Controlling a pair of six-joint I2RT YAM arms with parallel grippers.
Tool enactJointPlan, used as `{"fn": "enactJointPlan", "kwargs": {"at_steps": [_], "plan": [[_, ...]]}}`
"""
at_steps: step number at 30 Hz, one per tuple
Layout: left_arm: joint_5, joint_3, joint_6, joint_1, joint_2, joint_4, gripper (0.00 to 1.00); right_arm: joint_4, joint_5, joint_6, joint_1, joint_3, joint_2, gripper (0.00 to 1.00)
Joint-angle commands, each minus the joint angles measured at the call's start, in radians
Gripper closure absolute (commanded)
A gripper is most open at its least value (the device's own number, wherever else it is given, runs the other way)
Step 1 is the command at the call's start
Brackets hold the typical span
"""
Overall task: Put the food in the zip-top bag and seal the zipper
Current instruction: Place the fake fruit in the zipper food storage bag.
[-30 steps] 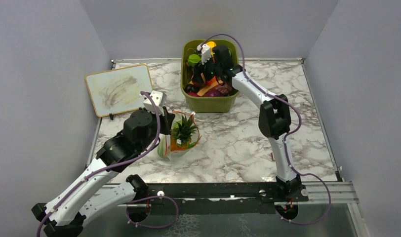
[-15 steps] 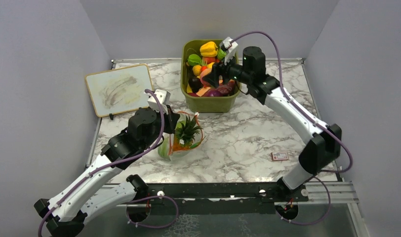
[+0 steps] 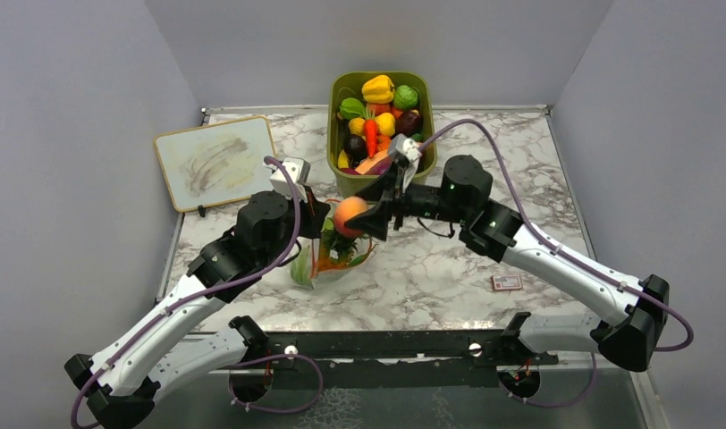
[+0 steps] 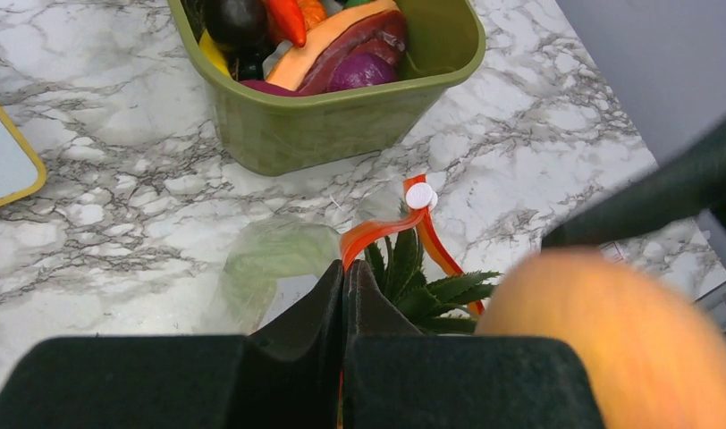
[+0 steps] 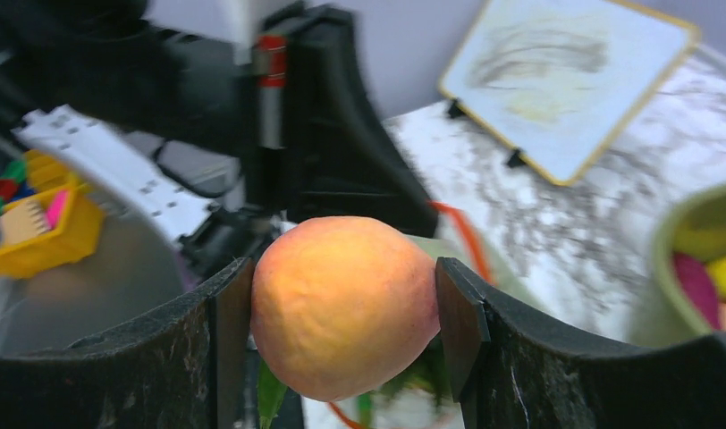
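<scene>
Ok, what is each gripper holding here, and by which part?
The right gripper clamps the orange-peach fruit across its widest part. The left gripper pinches the zip-top bag by its zipper.

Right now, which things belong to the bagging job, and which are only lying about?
Job: bag, zipper, peach, leafy fruit, cabbage.
Lying about: whiteboard, card, bin of other toy food.

One clear zip-top bag [image 3: 304,270], one round orange-peach fruit [image 5: 341,304], one olive-green bin [image 4: 341,134] of toy produce [image 3: 378,89], one whiteboard [image 3: 216,163], one small card [image 3: 506,282].
</scene>
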Motion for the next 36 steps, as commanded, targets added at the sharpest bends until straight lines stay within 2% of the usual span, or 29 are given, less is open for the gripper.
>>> {"fn": "enactJointPlan", "kwargs": {"at_steps": [1, 7, 15, 28, 32, 36], "plan": [[0.021, 0.060, -0.058, -0.003, -0.013, 0.071, 1.00, 0.065, 0.065, 0.027, 0.130, -0.021, 0.004, 0.65], [0.044, 0.061, -0.096, -0.003, -0.033, 0.066, 1.00, 0.112, 0.168, -0.018, 0.184, -0.059, 0.049, 0.63], [0.040, 0.055, -0.115, -0.003, -0.041, 0.065, 1.00, 0.138, 0.177, -0.004, 0.212, -0.100, 0.159, 0.58], [0.049, 0.059, -0.138, -0.003, -0.057, 0.066, 1.00, 0.207, 0.230, -0.028, 0.215, -0.170, 0.136, 0.55], [0.061, 0.054, -0.166, -0.003, -0.072, 0.066, 1.00, 0.214, 0.307, -0.046, 0.216, -0.179, 0.147, 0.55], [0.109, 0.037, -0.224, -0.003, -0.090, 0.083, 1.00, 0.301, 0.399, -0.034, 0.215, -0.213, 0.174, 0.57]]}}
